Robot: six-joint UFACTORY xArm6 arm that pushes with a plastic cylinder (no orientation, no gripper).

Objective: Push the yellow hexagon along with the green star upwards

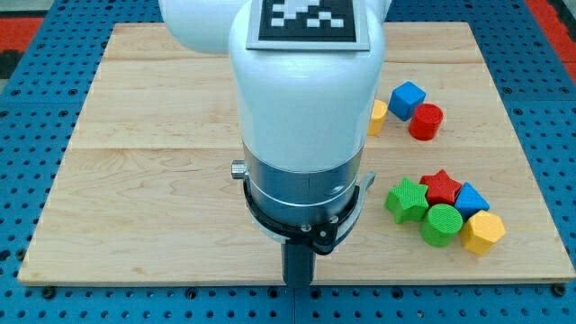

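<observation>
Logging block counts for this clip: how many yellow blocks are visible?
2. A yellow hexagon at the lower-right cluster's end, and a yellow block peeking beside the arm; the arm may hide others.

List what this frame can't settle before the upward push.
- Camera view: my tip sits at the board's bottom edge, its very end hard to separate from the dark rod.
- Yellow block: mostly hidden behind the arm; shape unreadable.
- Board's middle, behind the arm: hidden.
- Yellow hexagon and green star: fully visible, apart.
</observation>
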